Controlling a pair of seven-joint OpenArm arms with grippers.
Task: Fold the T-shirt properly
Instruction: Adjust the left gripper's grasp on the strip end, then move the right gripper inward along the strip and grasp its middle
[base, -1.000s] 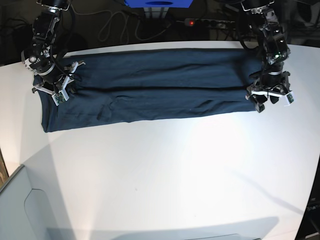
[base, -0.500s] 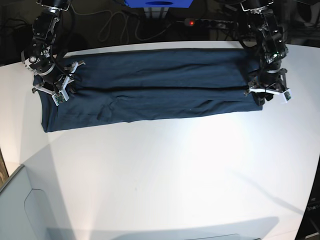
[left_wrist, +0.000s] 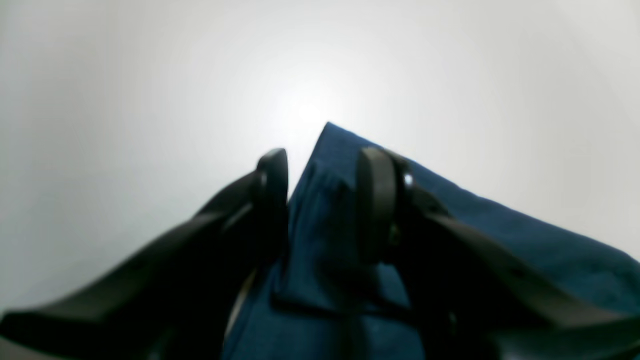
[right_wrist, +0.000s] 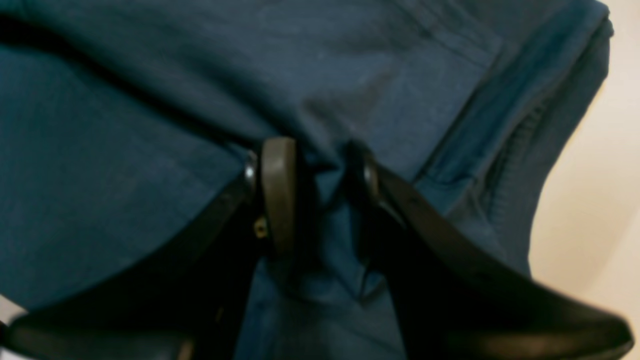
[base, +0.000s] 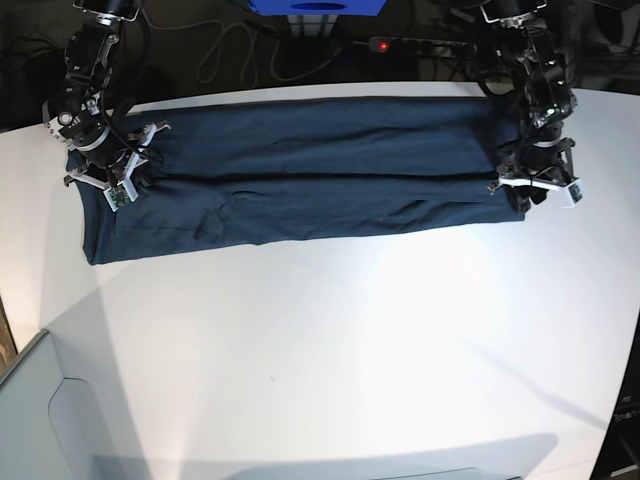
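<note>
Shirt (base: 310, 175) lies across table (base: 330, 350), 12 o'clock side, folded to long band. Soft, limp; I'd take end edges. Right gripper (right_wrist: 315, 200) pinching cloth; left gripper (left_wrist: 322, 200) straddling corner, grip unclear.

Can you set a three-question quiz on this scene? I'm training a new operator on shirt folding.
1. True or false: the T-shirt lies as a long band across the table.
2. Where on the shirt is the left tool? A) mid-band B) at an end corner C) off the cloth
3. What sits between the right tool's fingers?

Key: 1 true. 2 B, its fingers straddle the corner, with bare table beyond. 3 a pinched ridge of shirt cloth.
</note>
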